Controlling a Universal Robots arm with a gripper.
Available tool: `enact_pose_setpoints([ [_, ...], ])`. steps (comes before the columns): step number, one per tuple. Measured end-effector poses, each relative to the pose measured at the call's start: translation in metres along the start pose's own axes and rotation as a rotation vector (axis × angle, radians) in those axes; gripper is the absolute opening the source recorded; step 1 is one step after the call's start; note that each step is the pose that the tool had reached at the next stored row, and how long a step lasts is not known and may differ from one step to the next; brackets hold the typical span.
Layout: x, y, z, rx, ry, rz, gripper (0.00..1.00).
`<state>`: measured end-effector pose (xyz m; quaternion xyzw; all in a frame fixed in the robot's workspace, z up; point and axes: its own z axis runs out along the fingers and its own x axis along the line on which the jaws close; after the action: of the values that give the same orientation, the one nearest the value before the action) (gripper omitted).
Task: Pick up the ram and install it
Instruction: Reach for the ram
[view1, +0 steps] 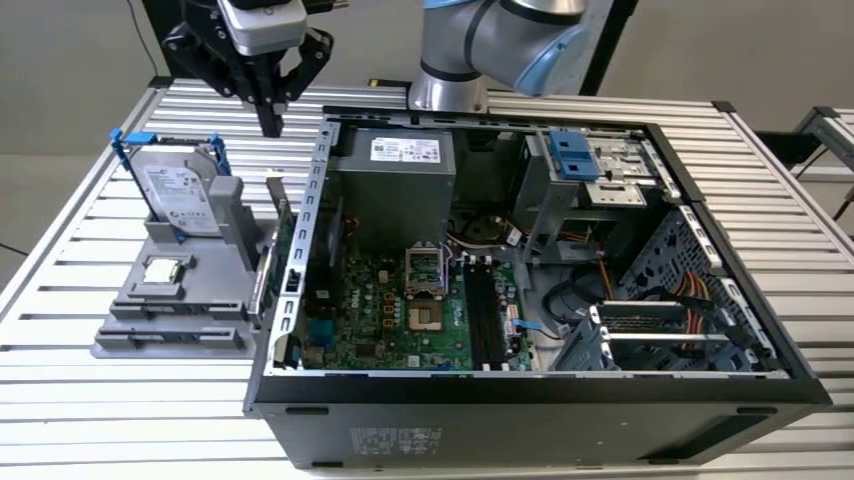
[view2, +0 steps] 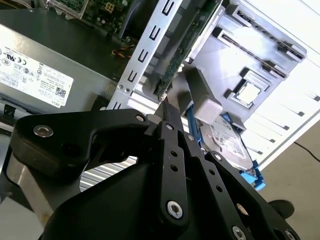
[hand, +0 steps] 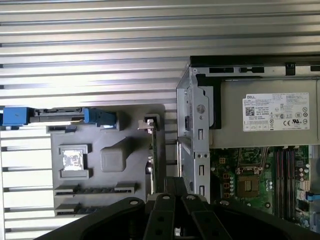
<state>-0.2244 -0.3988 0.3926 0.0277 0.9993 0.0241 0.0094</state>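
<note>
the ram stands on its long edge in the long low rails at the front of the grey holder; set upright like that, its top edge is free for a pinch from above, which i take to be the reason for the rails; it sits apart from the computer case, and is not yet lifted. the tool hangs by the side of the holder that faces the case, fingers pointing straight down and near the bracket end of the expansion card there, above it and not touching, away from the ram; the fingers look pressed together or very nearly so, and nothing is held between them.

on the same holder the hard drive stands upright in its blue frame toward the exterior view's left, and the small square chip lies flat in its own pocket; each part has its own seat, so i judge the holder to be a staging rack that keeps them at known spots. inside the open case the motherboard lies face up with its long black slots bare, so the install is not done; holder and case both rest on the slatted desk.
</note>
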Motion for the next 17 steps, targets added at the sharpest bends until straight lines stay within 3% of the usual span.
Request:
enact_pose_setpoints([
  [17, 0.0118, -0.0006, -0.0002, 0.0, 0.0001, -0.002, 0.0],
])
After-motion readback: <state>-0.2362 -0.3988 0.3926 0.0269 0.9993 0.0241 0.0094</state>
